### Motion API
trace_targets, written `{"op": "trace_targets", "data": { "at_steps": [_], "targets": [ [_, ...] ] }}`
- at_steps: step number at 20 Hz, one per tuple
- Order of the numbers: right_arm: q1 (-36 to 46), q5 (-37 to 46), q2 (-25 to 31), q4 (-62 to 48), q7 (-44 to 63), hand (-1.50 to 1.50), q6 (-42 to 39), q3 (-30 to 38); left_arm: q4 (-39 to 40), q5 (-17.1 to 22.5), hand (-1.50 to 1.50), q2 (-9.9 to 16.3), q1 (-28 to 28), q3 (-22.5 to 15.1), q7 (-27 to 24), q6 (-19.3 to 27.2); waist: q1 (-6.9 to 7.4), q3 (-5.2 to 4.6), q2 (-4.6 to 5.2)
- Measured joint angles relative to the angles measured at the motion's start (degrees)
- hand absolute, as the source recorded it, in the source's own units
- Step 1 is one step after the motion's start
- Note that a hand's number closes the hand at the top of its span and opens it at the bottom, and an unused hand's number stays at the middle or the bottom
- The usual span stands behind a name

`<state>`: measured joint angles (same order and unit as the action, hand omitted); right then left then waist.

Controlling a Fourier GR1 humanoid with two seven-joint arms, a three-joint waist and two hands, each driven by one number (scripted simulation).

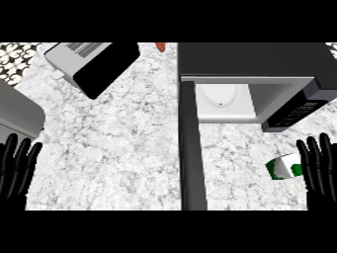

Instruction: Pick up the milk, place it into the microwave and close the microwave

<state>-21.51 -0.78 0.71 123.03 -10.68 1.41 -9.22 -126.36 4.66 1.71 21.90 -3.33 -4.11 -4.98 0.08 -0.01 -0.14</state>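
The milk point(283, 167) is a small green and white carton standing on the marble counter at the lower right. My right hand point(327, 170) is just to its right, open with straight fingers pointing up, close beside the carton without holding it. The microwave point(273, 62) sits at the upper right with its door point(189, 148) swung open, seen edge-on as a dark strip running down the middle. Its white inside with a round turntable point(226, 99) shows. My left hand point(9, 170) rests open at the lower left edge.
A toaster point(91, 64) lies at an angle at the upper left. A grey appliance or sink edge point(7, 111) fills the left side. A small orange thing point(160, 47) shows at the back. Bare marble counter point(112, 148) lies between the hands.
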Motion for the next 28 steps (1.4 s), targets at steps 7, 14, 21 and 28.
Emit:
{"op": "trace_targets", "data": {
  "at_steps": [7, 14, 21, 28],
  "targets": [
    [-0.05, 4.42, -0.41, -3.96, -3.91, -1.5, 6.25, 2.09, -2.56, -0.37, -1.5, -0.33, 6.92, -1.43, -3.01, -1.8, 0.17, 0.0, 0.02],
    [2.49, 5.12, -0.18, -10.24, -6.88, -1.5, 10.29, 5.26, -3.43, -0.79, -1.5, -0.58, 11.48, -2.24, -6.45, -3.34, 0.22, 0.01, 0.05],
    [5.28, 2.29, 0.66, -20.14, -12.41, -1.5, 9.36, 10.85, -3.01, 0.29, -1.5, 0.03, 14.66, -1.33, -9.6, -5.08, 0.23, 0.01, 0.07],
    [7.75, 1.35, 2.03, -30.89, -19.39, -1.5, 9.36, 16.34, -3.73, 0.24, -1.5, -0.19, 16.15, -1.4, -9.92, -6.21, 0.23, 0.03, 0.09]
  ]
}}
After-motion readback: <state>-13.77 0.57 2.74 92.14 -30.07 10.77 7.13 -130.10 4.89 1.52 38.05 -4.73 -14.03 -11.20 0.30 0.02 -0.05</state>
